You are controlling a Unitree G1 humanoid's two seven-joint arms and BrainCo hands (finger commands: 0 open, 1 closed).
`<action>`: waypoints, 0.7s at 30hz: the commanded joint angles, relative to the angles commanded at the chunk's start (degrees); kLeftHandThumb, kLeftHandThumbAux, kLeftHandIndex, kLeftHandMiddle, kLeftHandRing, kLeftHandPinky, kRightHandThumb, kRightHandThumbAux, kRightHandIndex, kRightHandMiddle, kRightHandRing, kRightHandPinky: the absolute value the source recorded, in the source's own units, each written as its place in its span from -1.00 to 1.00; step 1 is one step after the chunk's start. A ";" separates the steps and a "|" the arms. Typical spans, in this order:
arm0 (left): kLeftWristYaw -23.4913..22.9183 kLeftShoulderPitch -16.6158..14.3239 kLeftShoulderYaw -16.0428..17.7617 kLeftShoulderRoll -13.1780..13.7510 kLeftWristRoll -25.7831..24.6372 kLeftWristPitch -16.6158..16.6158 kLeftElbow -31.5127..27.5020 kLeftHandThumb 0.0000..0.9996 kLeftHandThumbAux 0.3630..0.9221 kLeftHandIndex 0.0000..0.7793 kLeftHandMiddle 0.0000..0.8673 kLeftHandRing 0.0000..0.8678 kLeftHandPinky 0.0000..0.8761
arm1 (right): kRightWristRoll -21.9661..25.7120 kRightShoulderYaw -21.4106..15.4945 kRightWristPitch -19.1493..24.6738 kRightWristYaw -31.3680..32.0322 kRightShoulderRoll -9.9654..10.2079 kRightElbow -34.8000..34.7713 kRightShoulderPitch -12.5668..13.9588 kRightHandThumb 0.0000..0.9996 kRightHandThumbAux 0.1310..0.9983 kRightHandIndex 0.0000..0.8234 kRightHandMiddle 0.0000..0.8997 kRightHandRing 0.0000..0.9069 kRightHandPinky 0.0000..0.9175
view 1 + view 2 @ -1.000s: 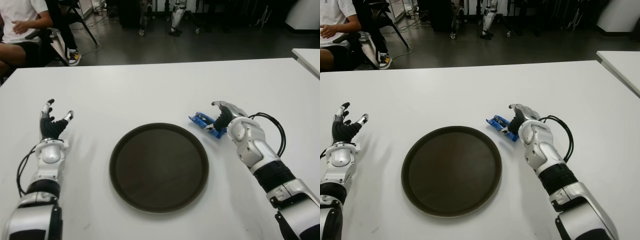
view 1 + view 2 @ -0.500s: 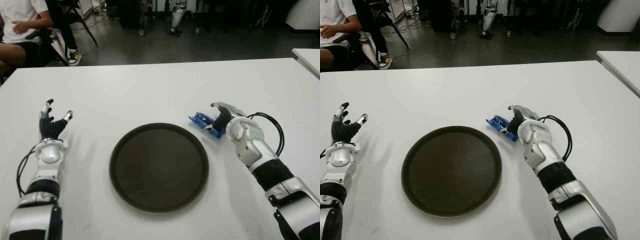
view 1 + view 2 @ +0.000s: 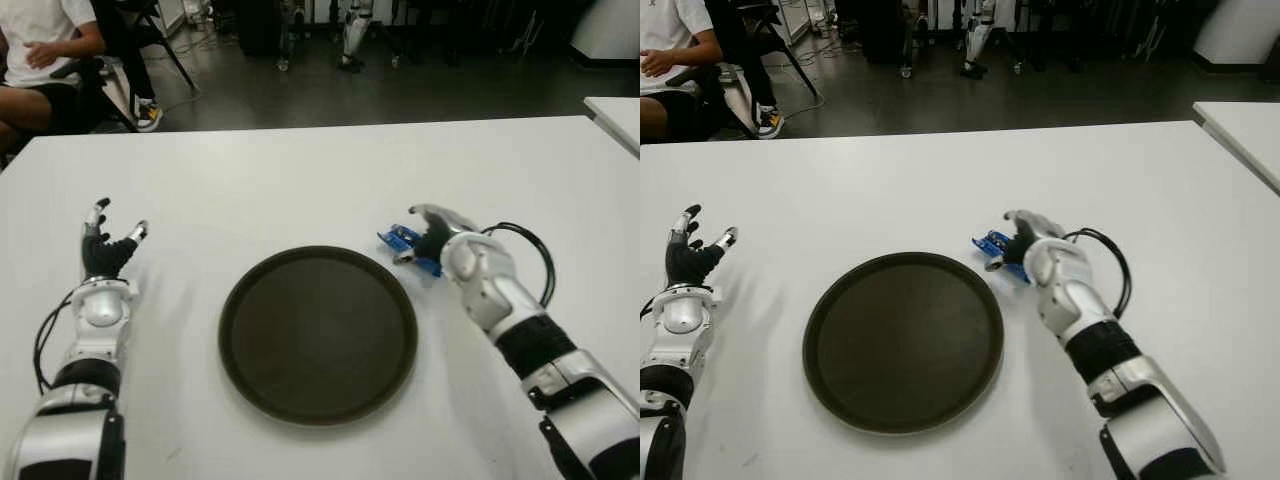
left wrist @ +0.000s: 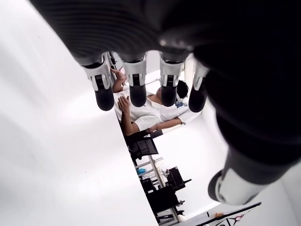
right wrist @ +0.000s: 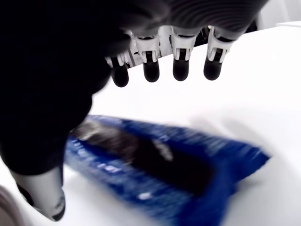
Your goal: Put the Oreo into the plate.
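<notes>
The Oreo packet is blue and lies flat on the white table, just off the right rim of the round dark plate. My right hand hovers over the packet's right end, partly covering it. In the right wrist view its fingers stretch out above the packet and the thumb stands beside it; the hand is open and grips nothing. My left hand shows left of the plate, fingers spread and holding nothing. Nothing lies in the plate.
A person sits on a chair beyond the table's far left corner. A second white table stands at the right. A black cable loops off my right forearm.
My right hand has shifted a little left, farther over the Oreo packet. The packet, the plate and my left hand stay where they were.
</notes>
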 joint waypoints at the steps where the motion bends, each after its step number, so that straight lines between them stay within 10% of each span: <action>1: 0.01 -0.08 0.01 0.12 0.04 0.19 0.20 -1.00 0.20 -0.99 -1.00 -1.00 -1.00 | -0.20 0.30 0.33 0.46 -0.05 0.02 -0.15 -1.00 0.31 -1.00 -0.98 -1.00 -1.00; 21: 0.42 -0.18 -0.16 -0.08 0.19 0.24 0.87 -1.00 0.19 -0.98 -1.00 -1.00 -1.00 | -0.25 2.14 2.26 3.88 0.32 0.79 -1.35 -1.00 0.26 -1.00 -1.00 -1.00 -1.00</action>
